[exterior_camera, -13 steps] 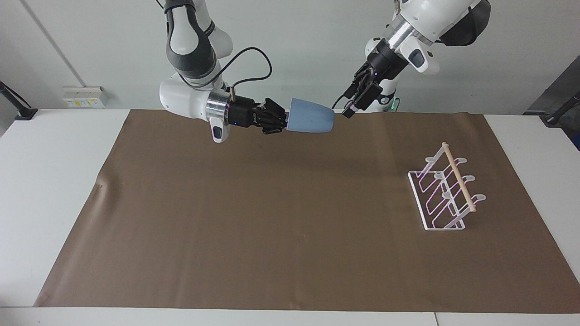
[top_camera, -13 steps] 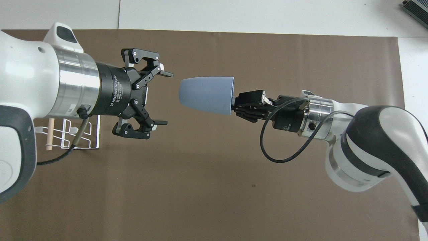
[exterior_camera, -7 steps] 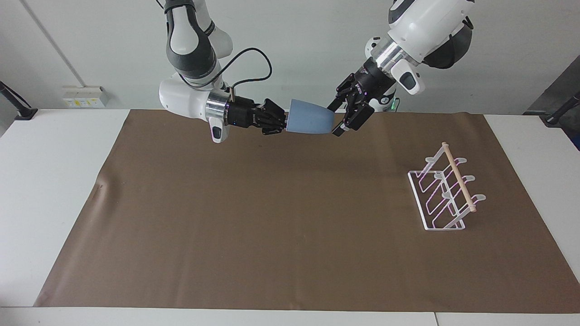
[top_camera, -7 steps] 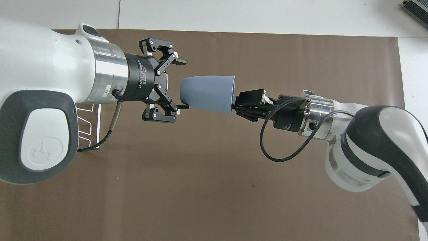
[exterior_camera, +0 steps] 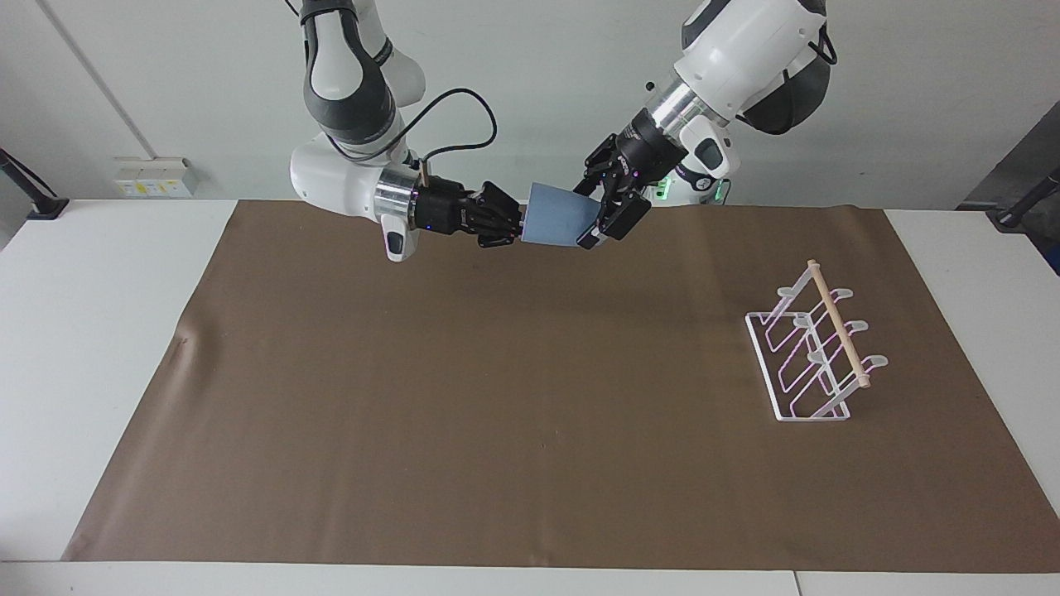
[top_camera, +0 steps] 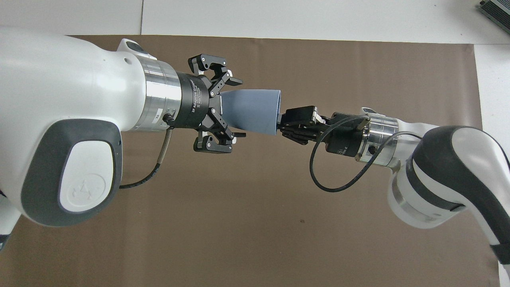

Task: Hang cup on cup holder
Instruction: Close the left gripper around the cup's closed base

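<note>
The light-blue cup (exterior_camera: 556, 223) is held on its side in the air over the middle part of the mat; it also shows in the overhead view (top_camera: 255, 109). My right gripper (exterior_camera: 515, 225) is shut on the cup's rim (top_camera: 281, 123). My left gripper (exterior_camera: 598, 213) is open, its fingers spread on either side of the cup's tapered base end (top_camera: 239, 108), apart from it. The white wire cup holder (exterior_camera: 816, 356) with its wooden dowel stands on the mat toward the left arm's end. In the overhead view the left arm hides it.
A brown mat (exterior_camera: 497, 397) covers most of the white table (exterior_camera: 99, 331). Both arms meet above the middle part of the mat. A black cable (top_camera: 330, 175) loops from the right wrist.
My left gripper has moved toward the cup, and its open fingers now straddle the cup's base end. My right gripper has kept the cup nearly still.
</note>
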### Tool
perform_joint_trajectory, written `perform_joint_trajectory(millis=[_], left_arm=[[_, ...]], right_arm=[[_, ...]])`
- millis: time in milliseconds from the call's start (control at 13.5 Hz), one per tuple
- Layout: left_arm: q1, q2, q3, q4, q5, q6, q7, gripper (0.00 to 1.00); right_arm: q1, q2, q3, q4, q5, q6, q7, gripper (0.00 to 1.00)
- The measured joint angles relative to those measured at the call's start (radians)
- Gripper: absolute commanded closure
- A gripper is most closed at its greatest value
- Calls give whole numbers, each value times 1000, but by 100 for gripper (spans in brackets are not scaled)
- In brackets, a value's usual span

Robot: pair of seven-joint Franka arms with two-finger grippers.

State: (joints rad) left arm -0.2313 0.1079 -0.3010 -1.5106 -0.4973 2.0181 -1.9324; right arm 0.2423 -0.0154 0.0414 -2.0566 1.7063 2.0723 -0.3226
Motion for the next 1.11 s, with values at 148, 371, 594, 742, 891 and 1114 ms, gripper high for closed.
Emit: perform_joint_trajectory(millis=[148,371,594,742,891,1114], left_arm=[[0,0,1,0,0,0,-4,0],[-1,0,1,-9,1,17,-6,0],[-17,0,0,-24,5,29,-6,26],[-22,0,1,-26,7,31,-6,82],[-22,0,3,-26,11,31,4,100],[-23,0,3,-26,13,31,5,100]], right_arm=[[0,0,0,0,0,0,0,100],[0,0,0,0,0,0,0,100],[0,0,2,0,0,0,0,100],[0,0,2,0,0,0,0,100],[1,0,2,-2,0,0,0,100],[1,0,2,-2,0,0,0,100]])
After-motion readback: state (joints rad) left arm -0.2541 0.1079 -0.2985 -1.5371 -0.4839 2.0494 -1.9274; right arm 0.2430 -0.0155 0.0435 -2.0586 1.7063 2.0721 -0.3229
